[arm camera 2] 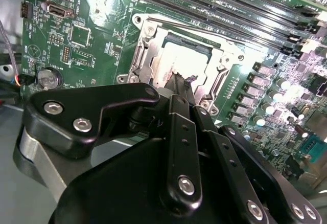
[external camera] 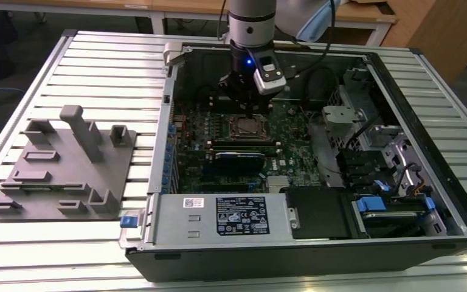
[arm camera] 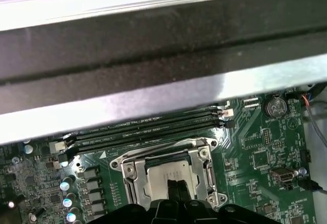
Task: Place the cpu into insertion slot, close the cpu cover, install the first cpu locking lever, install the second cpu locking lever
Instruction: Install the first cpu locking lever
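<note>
A slatted silver metal table (external camera: pixel 79 67) carried an open black computer case (external camera: pixel 298 255), and everything here is placed from the insertion slot (arm camera 2: pixel 176 41), the square dark-framed socket at the middle of the green motherboard (arm camera 2: pixel 87 35). A grey moulded fixture tray (external camera: pixel 63 170) lay well apart from that socket, outside the case towards the exterior view's left. The grey-and-black robot arm (external camera: pixel 252 24) reached down into the case and stood directly above the socket. Long narrow black memory slots (arm camera: pixel 143 129) ran just beside one edge of the socket. The cpu cover (arm camera 2: pixel 145 55), a thin silvery-bronze frame plate, lay flat on the socket. Through its square window showed the cpu (arm camera 2: pixel 176 63), a small flat chip with a silvery-grey top, seated in the socket. A thin steel lever rod (arm camera 2: pixel 204 29) ran along the socket's memory-slot edge, its long axis parallel to those slots; whether it was latched could not be told. The black gripper (arm camera 2: pixel 182 83) had its two fingers pressed together with nothing seen between them. Its tip hung right over the chip, at the socket edge away from the memory slots. So the chip lay straight below the pincer, and by my judgement placing it and lowering the cover were done.
</note>
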### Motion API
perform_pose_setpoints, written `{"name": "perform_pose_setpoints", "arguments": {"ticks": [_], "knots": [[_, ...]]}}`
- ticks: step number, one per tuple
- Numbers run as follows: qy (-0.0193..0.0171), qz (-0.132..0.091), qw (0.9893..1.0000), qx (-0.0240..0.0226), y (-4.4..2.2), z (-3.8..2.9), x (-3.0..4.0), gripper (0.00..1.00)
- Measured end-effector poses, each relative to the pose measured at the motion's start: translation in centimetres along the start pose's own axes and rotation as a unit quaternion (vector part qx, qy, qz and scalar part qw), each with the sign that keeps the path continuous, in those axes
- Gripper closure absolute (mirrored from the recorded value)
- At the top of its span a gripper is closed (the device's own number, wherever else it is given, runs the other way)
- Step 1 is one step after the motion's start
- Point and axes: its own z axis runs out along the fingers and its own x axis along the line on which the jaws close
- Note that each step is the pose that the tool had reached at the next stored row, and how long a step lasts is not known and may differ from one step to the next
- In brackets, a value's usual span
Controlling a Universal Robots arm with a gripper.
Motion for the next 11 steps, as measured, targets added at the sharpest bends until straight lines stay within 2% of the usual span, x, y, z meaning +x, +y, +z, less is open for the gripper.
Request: {"name": "perform_pose_setpoints", "arguments": {"ticks": [7,8,9,11], "knots": [[-0.0003,-0.008,1.0000,-0.0010,-0.01,0.00,0.00,0.90],[0.0032,-0.008,1.0000,-0.0004,-0.01,0.02,-0.01,0.90],[0.0095,-0.009,0.9999,0.0008,-0.01,0.03,-0.02,0.90],[0.0179,-0.009,0.9998,0.0025,0.00,0.03,-0.04,0.90]]}}
